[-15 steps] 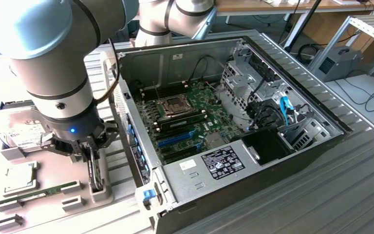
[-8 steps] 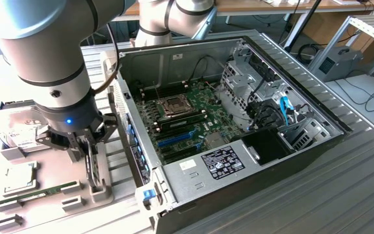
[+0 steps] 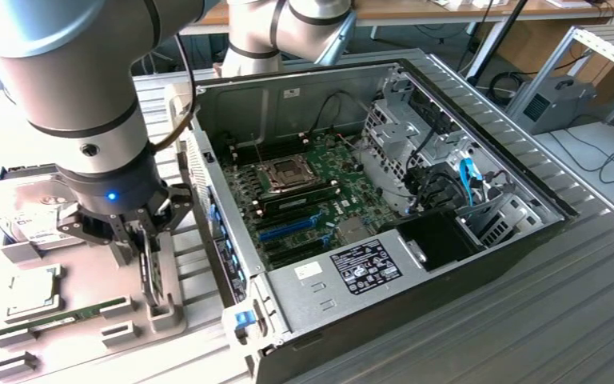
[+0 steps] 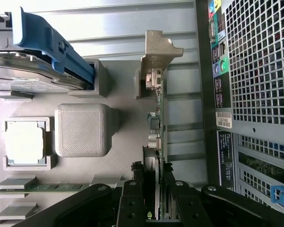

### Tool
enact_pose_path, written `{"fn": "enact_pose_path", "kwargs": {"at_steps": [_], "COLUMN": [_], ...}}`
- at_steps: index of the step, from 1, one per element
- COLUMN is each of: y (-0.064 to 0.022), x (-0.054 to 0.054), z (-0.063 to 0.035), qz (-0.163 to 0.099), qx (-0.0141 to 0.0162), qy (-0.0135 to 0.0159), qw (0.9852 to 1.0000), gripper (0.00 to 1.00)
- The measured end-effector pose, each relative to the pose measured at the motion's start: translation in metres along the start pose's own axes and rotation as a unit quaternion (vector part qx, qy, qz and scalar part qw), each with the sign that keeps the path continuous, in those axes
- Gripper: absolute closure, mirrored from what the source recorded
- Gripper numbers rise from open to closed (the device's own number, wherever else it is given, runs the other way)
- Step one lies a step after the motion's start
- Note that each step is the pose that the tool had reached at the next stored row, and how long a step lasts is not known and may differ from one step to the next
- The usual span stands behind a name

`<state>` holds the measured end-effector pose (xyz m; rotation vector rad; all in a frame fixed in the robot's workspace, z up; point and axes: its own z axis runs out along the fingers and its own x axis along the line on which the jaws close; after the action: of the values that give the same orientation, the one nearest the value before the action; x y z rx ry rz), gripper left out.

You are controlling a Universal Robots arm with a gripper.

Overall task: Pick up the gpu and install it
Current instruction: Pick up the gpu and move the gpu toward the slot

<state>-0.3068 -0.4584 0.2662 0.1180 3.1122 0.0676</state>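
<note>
Gripping thin dark gpu card with silver bracket (image 4: 156, 111) between black fingers (image 4: 132, 198); lengthwise straight out from them, upright in grey holder (image 3: 165, 316).

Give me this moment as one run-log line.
stage: pickup | pincer: shut on gpu | gpu: on edge in slot of grey tray, not lifted | computer case: open, gpu not installed

the gpu (image 3: 157, 284) is a thin dark board with a silver bracket (image 4: 157, 52) at one end. it stands on edge in a grey holder (image 3: 169, 320) at the lower left of the exterior view. the gripper (image 4: 157, 172) clamps it near the middle.
</note>
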Motion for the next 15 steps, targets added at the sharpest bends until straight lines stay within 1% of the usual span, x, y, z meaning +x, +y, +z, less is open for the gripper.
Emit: {"fn": "enact_pose_path", "kwargs": {"at_steps": [15], "y": [0.0003], "x": [-0.0002], "z": [-0.0072], "qz": [0.000], "qx": [0.0000], "qy": [-0.0001], "qw": [1.0000], "gripper": [0.74]}}
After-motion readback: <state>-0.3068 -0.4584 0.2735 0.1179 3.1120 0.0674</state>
